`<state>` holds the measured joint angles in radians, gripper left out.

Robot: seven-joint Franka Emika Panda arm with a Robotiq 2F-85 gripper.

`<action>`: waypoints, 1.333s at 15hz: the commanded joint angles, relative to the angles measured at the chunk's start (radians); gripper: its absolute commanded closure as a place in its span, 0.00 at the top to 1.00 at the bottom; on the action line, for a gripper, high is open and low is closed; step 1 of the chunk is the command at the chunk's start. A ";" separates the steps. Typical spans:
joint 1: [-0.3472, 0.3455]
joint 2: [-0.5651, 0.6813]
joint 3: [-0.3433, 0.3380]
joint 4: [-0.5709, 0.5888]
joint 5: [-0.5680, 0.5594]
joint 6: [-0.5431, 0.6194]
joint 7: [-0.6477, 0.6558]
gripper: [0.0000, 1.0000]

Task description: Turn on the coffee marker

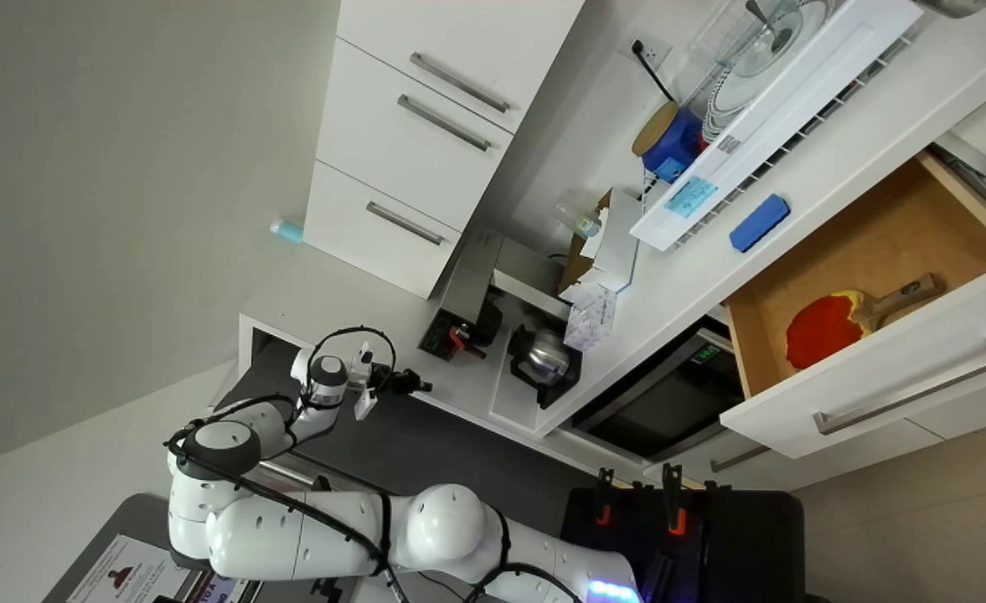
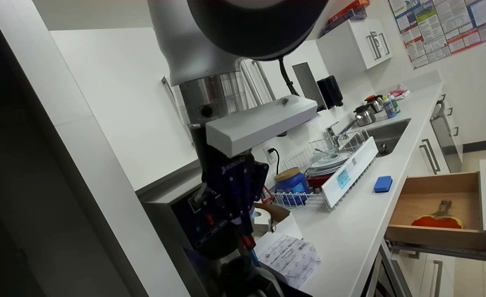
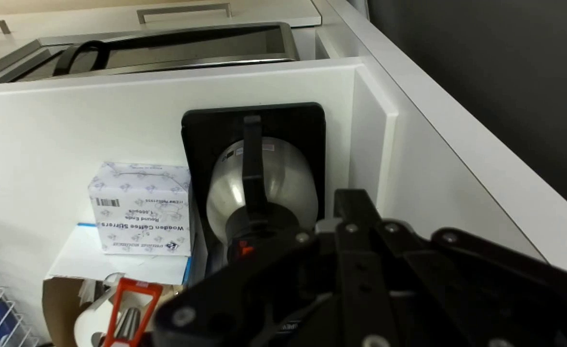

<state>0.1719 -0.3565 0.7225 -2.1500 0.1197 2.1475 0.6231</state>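
In an exterior view, the pincer [image 1: 425, 387], its tips together, is apart from the coffee maker [image 1: 481, 263], which stands on the counter [image 1: 844, 155] toward two o'clock. In the wrist view, a steel carafe [image 3: 284, 183] sits at the center, a stirrer box [image 3: 143, 214] at nine o'clock. The pincer partly covers the control panel [image 2: 186, 223] in an exterior view.

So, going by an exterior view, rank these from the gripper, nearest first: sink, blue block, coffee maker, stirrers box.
1. Coffee maker: partly hidden behind the gripper in an exterior view.
2. Stirrers box: just right of it there.
3. Blue block: farther along the counter.
4. Sink: beyond that, farthest away.
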 commanded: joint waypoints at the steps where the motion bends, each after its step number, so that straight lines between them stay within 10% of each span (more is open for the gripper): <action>1: 0.006 0.021 -0.009 0.017 -0.068 0.034 0.058 0.00; 20: 0.013 0.205 -0.038 0.085 -0.358 0.241 0.236 0.00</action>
<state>0.1683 -0.1855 0.7023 -2.0911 -0.1827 2.3593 0.8065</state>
